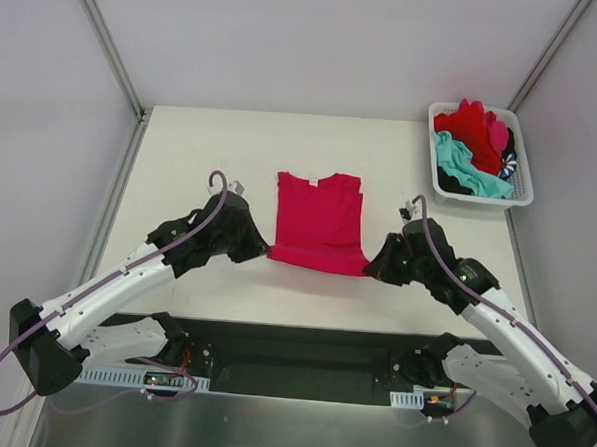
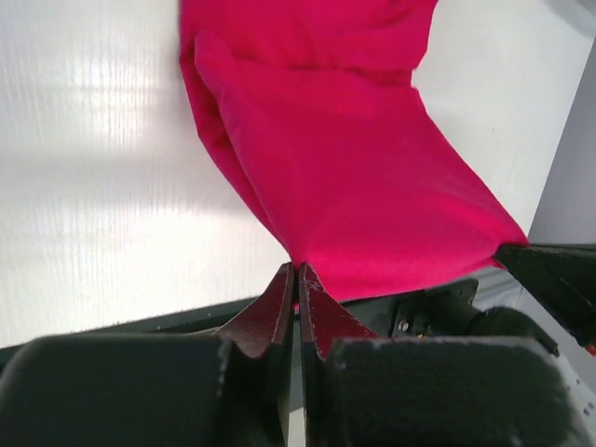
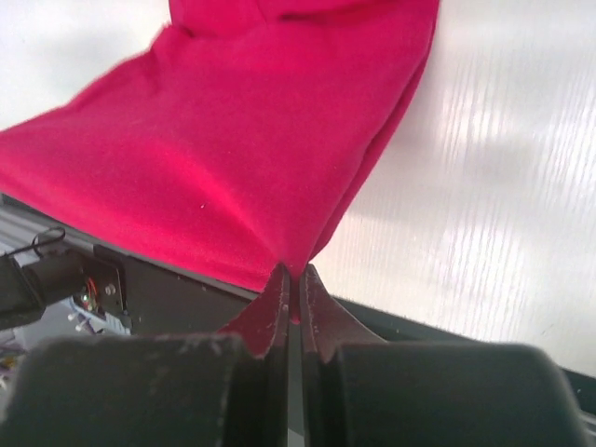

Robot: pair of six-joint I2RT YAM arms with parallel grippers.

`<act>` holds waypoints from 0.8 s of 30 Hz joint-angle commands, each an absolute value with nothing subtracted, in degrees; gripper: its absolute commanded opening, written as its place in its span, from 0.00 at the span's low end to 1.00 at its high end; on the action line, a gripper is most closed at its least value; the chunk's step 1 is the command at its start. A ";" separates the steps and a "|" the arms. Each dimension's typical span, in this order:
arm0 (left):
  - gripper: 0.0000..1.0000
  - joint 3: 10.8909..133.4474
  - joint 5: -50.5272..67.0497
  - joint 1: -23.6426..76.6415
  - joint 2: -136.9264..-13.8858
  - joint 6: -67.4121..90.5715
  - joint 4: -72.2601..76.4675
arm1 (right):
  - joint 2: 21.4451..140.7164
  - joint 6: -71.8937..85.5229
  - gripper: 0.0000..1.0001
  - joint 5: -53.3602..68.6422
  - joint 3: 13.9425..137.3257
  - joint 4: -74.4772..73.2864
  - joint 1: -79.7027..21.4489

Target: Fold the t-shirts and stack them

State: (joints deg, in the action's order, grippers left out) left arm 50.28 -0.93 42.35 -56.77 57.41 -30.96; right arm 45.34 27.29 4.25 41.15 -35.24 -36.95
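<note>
A magenta-pink t-shirt [image 1: 319,220] lies in the middle of the table, sides folded in, collar toward the far side. Its near hem is lifted off the table and stretched between the two grippers. My left gripper [image 1: 263,250] is shut on the hem's near left corner [image 2: 300,264]. The right gripper [image 1: 370,268] is shut on the near right corner [image 3: 293,268]. More t-shirts, red [image 1: 474,131] and teal [image 1: 464,168] with a dark striped one under them, are piled in the basket at the far right.
The white slotted basket [image 1: 520,198] stands at the table's far right corner. The dark near edge of the table and both arm bases lie just below the lifted hem [image 2: 438,307].
</note>
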 commanded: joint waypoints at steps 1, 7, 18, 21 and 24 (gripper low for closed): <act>0.00 56.15 -9.22 41.23 -61.68 56.60 -34.02 | 52.37 21.02 0.00 -2.11 50.78 -37.72 -35.51; 0.00 61.25 -10.37 37.10 -67.49 53.71 -29.98 | 62.65 13.19 0.00 2.11 56.68 -32.88 -28.31; 0.00 72.06 -8.09 30.68 -81.89 45.71 -24.09 | 80.06 5.81 0.00 9.23 70.29 -27.42 -21.27; 0.00 74.44 -7.21 28.93 -86.37 45.26 -23.03 | 85.15 4.40 0.00 10.63 74.25 -27.16 -20.30; 0.00 75.58 -6.85 27.78 -90.16 45.35 -20.92 | 89.81 2.90 0.00 11.34 76.28 -26.20 -19.69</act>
